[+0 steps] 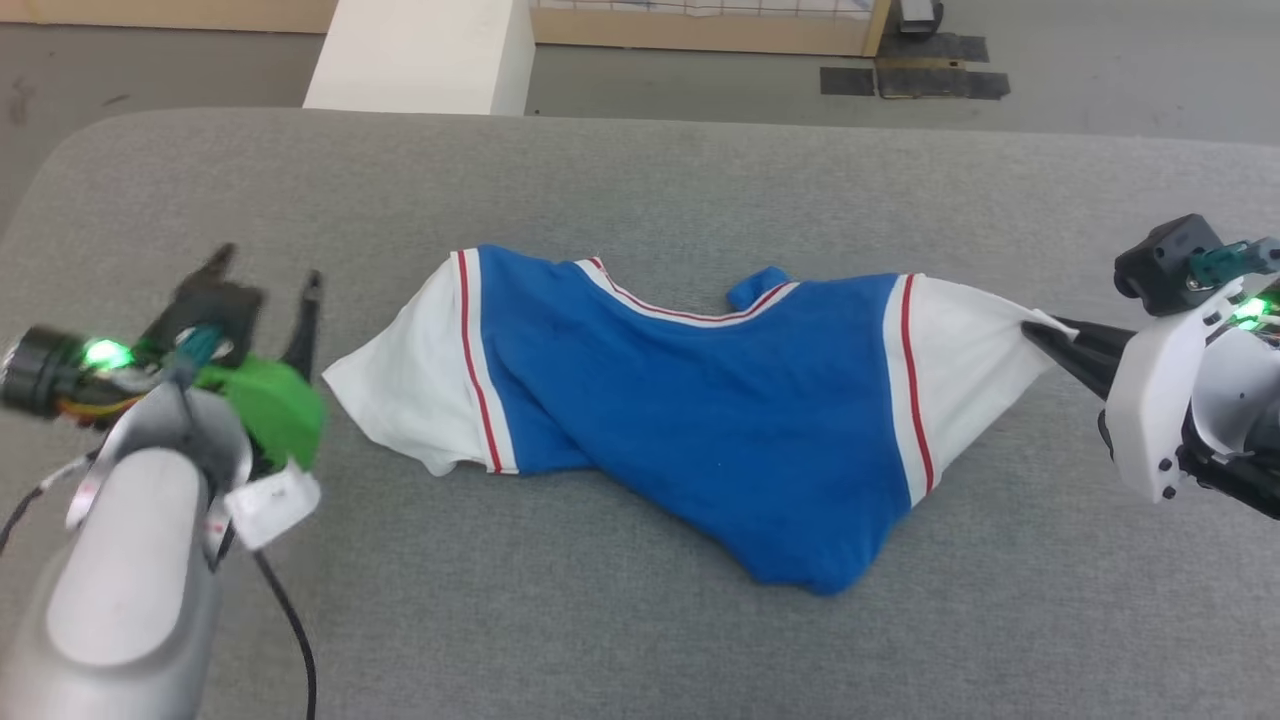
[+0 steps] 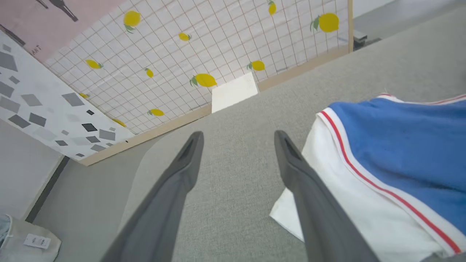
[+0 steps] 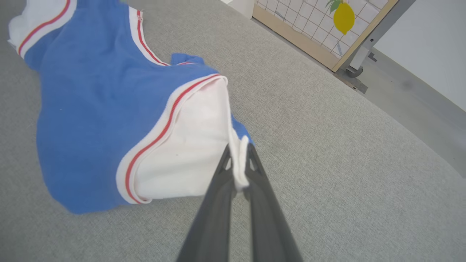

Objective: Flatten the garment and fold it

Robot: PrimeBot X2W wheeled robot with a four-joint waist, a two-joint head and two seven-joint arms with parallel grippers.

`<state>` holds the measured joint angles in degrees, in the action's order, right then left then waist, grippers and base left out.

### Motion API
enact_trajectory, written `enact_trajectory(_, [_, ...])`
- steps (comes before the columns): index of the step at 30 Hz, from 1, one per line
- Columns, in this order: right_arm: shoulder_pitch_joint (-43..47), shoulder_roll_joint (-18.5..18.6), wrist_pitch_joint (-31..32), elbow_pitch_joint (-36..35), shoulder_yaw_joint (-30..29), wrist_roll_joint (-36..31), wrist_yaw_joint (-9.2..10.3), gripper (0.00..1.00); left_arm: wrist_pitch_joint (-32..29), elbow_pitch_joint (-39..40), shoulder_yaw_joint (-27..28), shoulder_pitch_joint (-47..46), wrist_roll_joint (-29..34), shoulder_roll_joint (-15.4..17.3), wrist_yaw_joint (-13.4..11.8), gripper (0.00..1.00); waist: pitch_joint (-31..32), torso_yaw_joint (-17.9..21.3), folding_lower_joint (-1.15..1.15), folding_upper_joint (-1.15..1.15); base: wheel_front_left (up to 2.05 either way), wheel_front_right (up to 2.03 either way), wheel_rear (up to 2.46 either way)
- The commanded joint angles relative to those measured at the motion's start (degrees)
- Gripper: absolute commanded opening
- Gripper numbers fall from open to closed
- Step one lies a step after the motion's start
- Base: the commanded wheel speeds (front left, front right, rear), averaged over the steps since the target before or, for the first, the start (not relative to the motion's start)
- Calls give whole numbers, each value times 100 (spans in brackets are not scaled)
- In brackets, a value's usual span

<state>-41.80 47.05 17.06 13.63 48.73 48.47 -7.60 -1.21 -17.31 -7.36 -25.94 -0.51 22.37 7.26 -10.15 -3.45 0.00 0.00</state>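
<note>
The garment (image 1: 720, 400) lies crumpled on the grey table (image 1: 640, 180), bright blue with white sleeves and red-and-white trim. My right gripper (image 1: 1035, 330) is shut on the edge of its right white sleeve (image 3: 189, 153), and the cloth is pinched between the two dark fingers (image 3: 218, 189). The sleeve is drawn taut toward that gripper (image 3: 239, 153). My left gripper (image 1: 270, 280) stands open just left of the other white sleeve (image 2: 346, 203), with bare table between its fingers (image 2: 182, 171). In the left wrist view that gripper (image 2: 238, 136) has its right finger over the sleeve's corner.
Beyond the table's far edge stand a white block (image 1: 420, 55) and a lemon-patterned gridded panel (image 2: 204, 54) on a wooden base. A wheeled stand foot (image 3: 351, 72) sits on the floor at the right. A pale tagged bag (image 2: 25, 240) lies on the floor at the left.
</note>
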Motion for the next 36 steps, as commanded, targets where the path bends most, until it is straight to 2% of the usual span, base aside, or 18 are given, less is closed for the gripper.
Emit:
enact_trajectory(1, [111, 1, -76, -72, -99, -53, 11, 0, -313, -18, -379, -272, -306, 207, 18, 100, -38, 65, 0, 0, 0, 0, 0])
enact_trajectory(5, [224, -67, -65, -278, -299, -162, 11, 0, -1503, -47, -1353, -794, -1483, 796, 21, 100, -141, 164, 0, 0, 0, 0, 0])
enact_trajectory(9, [260, -143, -4, -467, -454, -304, 11, 0, -2666, -48, -2094, -1273, -2580, 1344, 22, 100, -302, 283, 0, 0, 0, 0, 0])
enact_trajectory(13, [256, -221, 2, -611, -636, -447, 11, 0, -3438, -151, -2409, -1740, -3438, 1618, 22, 100, -500, 407, 0, 0, 0, 0, 0])
enact_trajectory(17, [220, -296, 32, -751, -754, -587, 11, 0, -4180, -451, -2577, -2083, -4029, 1794, 22, 100, -741, 566, 0, 0, 0, 0, 0])
enact_trajectory(21, [144, -387, 61, -856, -822, -702, 11, 0, -4836, -598, -2866, -2300, -4359, 1989, 22, 100, -980, 740, 0, 0, 0, 0, 0])
enact_trajectory(31, [-36, -598, 23, -885, -822, -857, 11, 0, -5138, -893, -3386, -2350, -4584, 2186, 23, 100, -1323, 973, 0, 0, 0, 0, 0])
enact_trajectory(36, [-92, -643, -32, -832, -814, -891, 11, 0, -5046, -1109, -3586, -2200, -4674, 2192, 23, 100, -1375, 991, 0, 0, 0, 0, 0])
